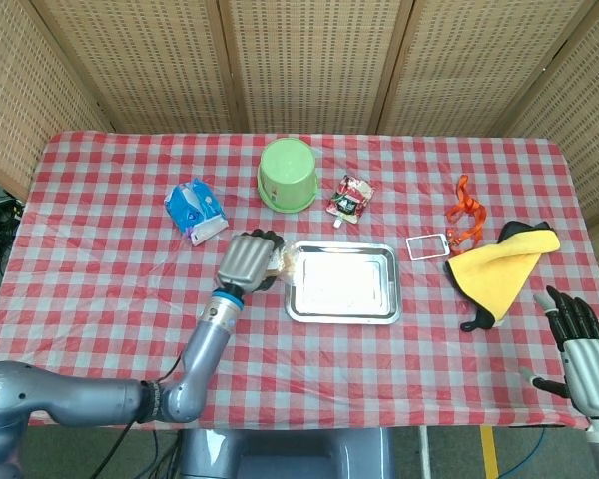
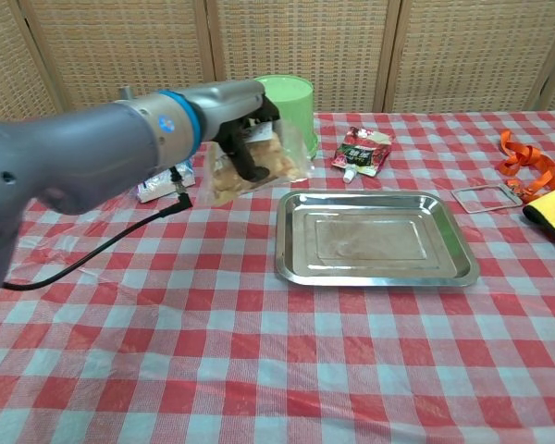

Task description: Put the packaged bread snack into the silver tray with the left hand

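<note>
Bread snack, in its clear package, is seen from the head view held by the left hand, whose fingers are closed around it just at the left edge of the silver tray. The tray itself is seen to hold nothing. The right hand is shown at the lower right corner, above the table near its edge, with its fingers spread and nothing in them. Behind the tray, a green bucket stands upside down, with a blue packet to its left and a red sachet to its right. A yellow cloth and an orange strap lie at the right.

Raised clear of the checked tablecloth in the chest view, the package is gripped by the left hand, in front of the bucket and up-left of the tray. The right hand is not shown in this view.
</note>
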Available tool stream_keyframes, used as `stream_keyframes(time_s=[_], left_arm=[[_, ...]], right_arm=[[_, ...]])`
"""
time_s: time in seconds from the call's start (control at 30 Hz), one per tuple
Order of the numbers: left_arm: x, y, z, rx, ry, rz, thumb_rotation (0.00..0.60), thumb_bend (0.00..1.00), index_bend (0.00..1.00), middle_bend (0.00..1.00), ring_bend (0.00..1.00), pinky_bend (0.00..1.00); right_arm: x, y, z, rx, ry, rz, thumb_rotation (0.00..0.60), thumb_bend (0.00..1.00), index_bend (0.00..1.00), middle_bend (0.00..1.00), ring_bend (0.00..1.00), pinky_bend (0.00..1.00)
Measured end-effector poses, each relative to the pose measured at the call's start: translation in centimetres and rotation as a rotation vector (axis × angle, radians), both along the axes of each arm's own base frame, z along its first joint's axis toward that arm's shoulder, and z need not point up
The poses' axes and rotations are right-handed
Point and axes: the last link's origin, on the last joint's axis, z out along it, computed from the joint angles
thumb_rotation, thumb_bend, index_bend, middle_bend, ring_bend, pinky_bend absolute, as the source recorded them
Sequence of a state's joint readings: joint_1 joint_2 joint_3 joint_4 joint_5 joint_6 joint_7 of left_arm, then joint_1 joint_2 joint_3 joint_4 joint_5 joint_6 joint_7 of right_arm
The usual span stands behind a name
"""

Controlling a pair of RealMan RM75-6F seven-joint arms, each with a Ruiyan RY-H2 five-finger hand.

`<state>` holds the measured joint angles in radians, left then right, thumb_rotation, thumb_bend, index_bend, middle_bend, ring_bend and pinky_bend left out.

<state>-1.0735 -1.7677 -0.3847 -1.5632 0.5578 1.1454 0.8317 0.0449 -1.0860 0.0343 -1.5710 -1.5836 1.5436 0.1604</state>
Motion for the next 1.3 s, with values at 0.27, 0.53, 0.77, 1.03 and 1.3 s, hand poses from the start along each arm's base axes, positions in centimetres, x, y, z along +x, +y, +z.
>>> stream_keyframes(time_s=[0.27, 0.53, 0.77, 1.03, 1.3], left_arm=[[4.9, 1.1, -4.0, -0.024, -0.004, -0.029, 0.600, 0.49, 0.50, 0.24, 0.24, 0.36], [8.5, 0.8, -8.2, -0.103, -0.018, -0.046, 0.600, 0.33, 0.13, 0.00, 0.00, 0.06], [9.5, -0.1, -10.2, -0.181, -0.024, -0.053, 0.600, 0.16, 0.00, 0.00, 0.00, 0.00], [8.9, 0.0, -9.3, -0.179, -0.058, -0.052, 0.600, 0.14, 0.00, 0.00, 0.00, 0.00], [6.0, 0.1, -4.5, -0.090, -0.114, -0.118, 0.600, 0.14, 0.00, 0.00, 0.00, 0.00]], right_arm=[[-0.7, -0.3, 0.3, 0.001, -0.021, -0.021, 0.600, 0.09, 0.05, 0.00, 0.00, 0.00], [-1.1, -0.6, 0.5, 0.000, -0.032, -0.036, 0.600, 0.09, 0.05, 0.00, 0.00, 0.00], [-1.3, -0.7, 0.6, -0.001, -0.032, -0.040, 0.600, 0.09, 0.05, 0.00, 0.00, 0.00], [-1.0, -0.5, 0.4, 0.001, -0.021, -0.030, 0.600, 0.09, 0.05, 0.00, 0.00, 0.00], [-0.9, -0.3, 0.6, -0.014, -0.008, -0.026, 0.600, 0.09, 0.05, 0.00, 0.00, 0.00]])
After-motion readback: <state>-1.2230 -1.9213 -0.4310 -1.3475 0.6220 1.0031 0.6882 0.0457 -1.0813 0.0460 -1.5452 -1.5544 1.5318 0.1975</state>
